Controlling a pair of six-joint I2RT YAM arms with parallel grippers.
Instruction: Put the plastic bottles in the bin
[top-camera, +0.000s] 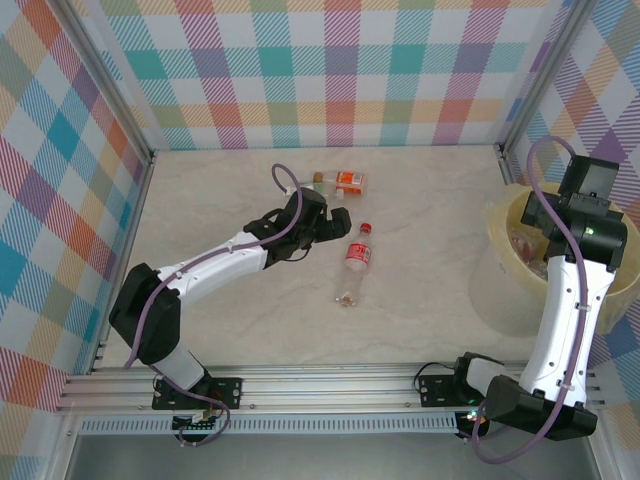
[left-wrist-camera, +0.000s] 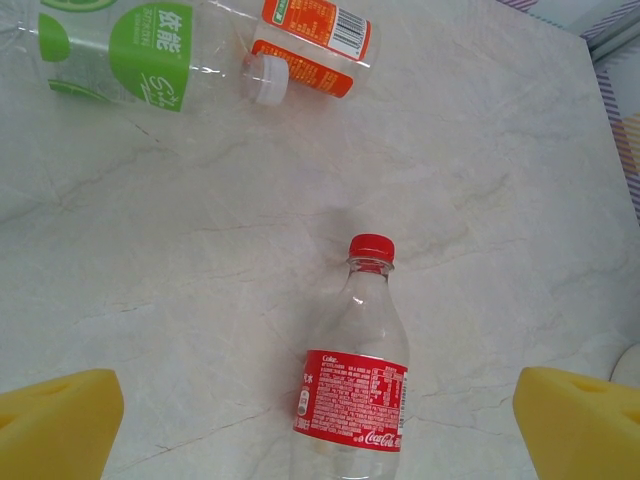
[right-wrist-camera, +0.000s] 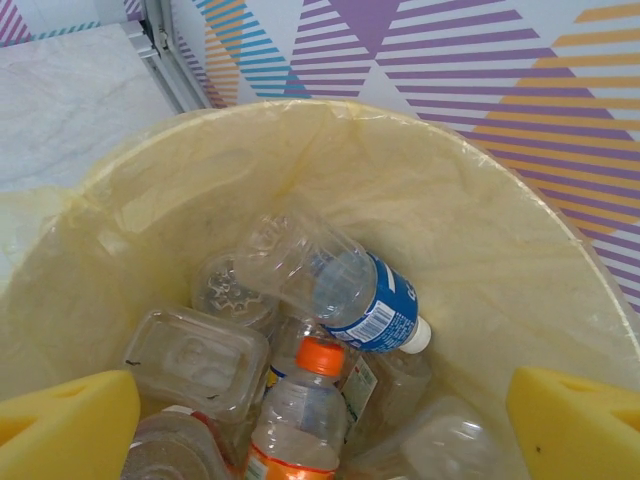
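Note:
A clear plastic bottle with a red label and red cap (left-wrist-camera: 358, 385) lies on the table (top-camera: 357, 262). My left gripper (left-wrist-camera: 320, 430) hovers over it, open, with a yellow pad (left-wrist-camera: 55, 420) on each side and apart from it. Farther back lie a green-label bottle (left-wrist-camera: 120, 50) and an orange-label bottle (left-wrist-camera: 315, 40) (top-camera: 348, 181), touching each other. The pale yellow bin (top-camera: 497, 222) stands at the right. My right gripper (right-wrist-camera: 320, 430) hangs open above the bin (right-wrist-camera: 330, 115), nothing between its pads. Inside lie a blue-label bottle (right-wrist-camera: 365, 295), an orange-capped bottle (right-wrist-camera: 300, 400) and several more.
Checked walls enclose the marble table (top-camera: 220, 200) on three sides. A metal frame post (right-wrist-camera: 170, 50) stands just behind the bin. A clear rectangular container (right-wrist-camera: 195, 365) lies among the bottles in the bin. The right arm (top-camera: 565, 320) rises along the table's right edge.

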